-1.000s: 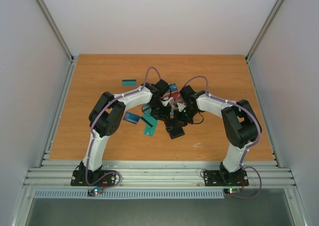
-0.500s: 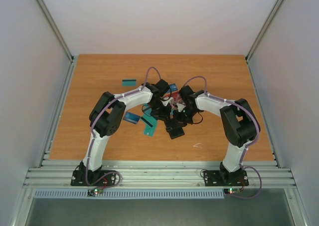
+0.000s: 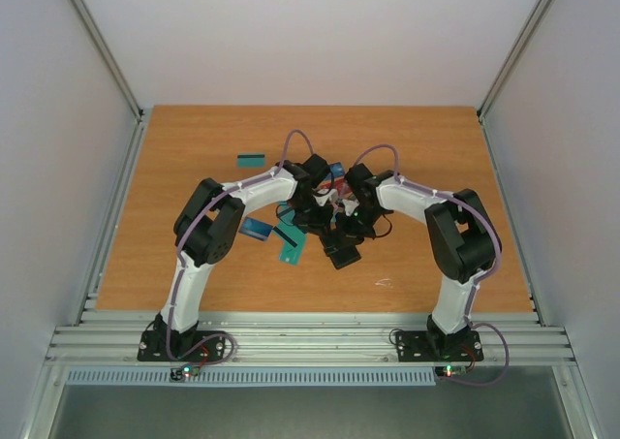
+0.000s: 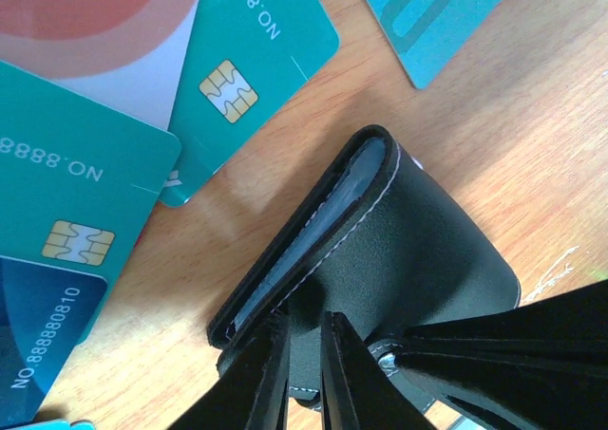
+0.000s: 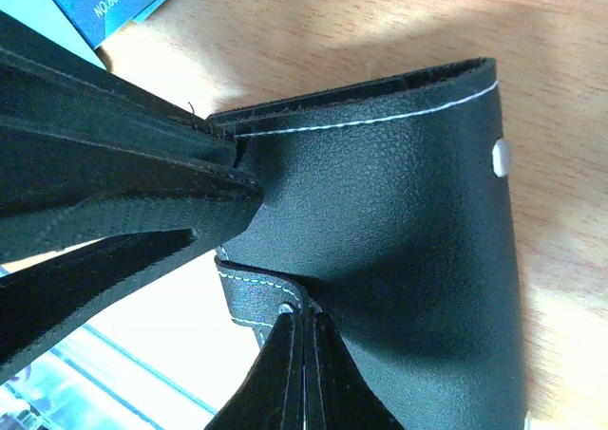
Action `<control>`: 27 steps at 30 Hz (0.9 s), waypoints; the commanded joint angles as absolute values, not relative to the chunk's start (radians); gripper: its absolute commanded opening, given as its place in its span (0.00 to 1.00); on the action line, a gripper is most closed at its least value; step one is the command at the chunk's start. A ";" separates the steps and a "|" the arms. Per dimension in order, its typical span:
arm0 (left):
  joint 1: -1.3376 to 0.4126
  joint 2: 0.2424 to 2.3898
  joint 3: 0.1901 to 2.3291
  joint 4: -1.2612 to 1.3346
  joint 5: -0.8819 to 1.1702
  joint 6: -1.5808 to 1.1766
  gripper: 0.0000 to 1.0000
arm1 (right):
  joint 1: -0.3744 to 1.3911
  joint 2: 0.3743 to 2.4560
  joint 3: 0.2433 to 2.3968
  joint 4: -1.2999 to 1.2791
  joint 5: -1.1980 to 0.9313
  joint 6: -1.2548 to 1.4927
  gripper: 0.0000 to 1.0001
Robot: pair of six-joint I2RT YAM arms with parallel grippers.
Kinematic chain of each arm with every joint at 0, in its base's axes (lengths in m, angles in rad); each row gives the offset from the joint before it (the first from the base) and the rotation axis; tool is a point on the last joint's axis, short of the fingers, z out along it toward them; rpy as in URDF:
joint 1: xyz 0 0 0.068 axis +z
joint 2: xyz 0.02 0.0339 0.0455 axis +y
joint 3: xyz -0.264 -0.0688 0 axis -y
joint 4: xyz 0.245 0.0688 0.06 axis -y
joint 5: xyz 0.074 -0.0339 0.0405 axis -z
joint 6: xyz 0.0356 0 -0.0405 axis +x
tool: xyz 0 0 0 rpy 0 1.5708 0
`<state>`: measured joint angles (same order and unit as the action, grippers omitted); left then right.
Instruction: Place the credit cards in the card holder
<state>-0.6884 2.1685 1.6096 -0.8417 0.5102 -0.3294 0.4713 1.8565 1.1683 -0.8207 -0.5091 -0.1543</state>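
At counter (image 4: 494, 136) centre, card holder (image 4: 418, 250) lies folded just beside loose credit cards (image 4: 256, 60), left tool (image 4: 306, 318) clamped on its edge, right tool (image 5: 304, 321) fully together at strap tab (image 5: 249, 297), grip unclear; risk: tab slips on pull, holder won't open or twists out of left tool.

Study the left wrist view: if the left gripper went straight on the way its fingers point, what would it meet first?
The card holder: the left gripper pinches its near edge, so the black case lies straight ahead. Past it, probably the teal chip card on the table, though depth is unclear.
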 commanded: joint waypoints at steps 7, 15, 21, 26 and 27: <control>-0.714 2.236 1.609 -0.885 0.445 -0.275 0.12 | 0.469 1.985 1.178 -0.841 -0.312 -0.175 0.01; -0.719 2.233 1.616 -0.894 0.446 -0.280 0.12 | 0.469 2.022 1.136 -0.824 -0.295 -0.193 0.01; -0.720 2.190 1.654 -0.910 0.449 -0.299 0.13 | 0.469 1.920 1.177 -0.847 -0.405 -0.206 0.03; -0.721 2.137 1.751 -0.961 0.422 -0.297 0.17 | 0.469 1.799 1.270 -0.898 -0.483 -0.189 0.20; -0.718 2.120 1.768 -0.970 0.413 -0.297 0.19 | 0.469 1.774 1.292 -0.911 -0.488 -0.191 0.26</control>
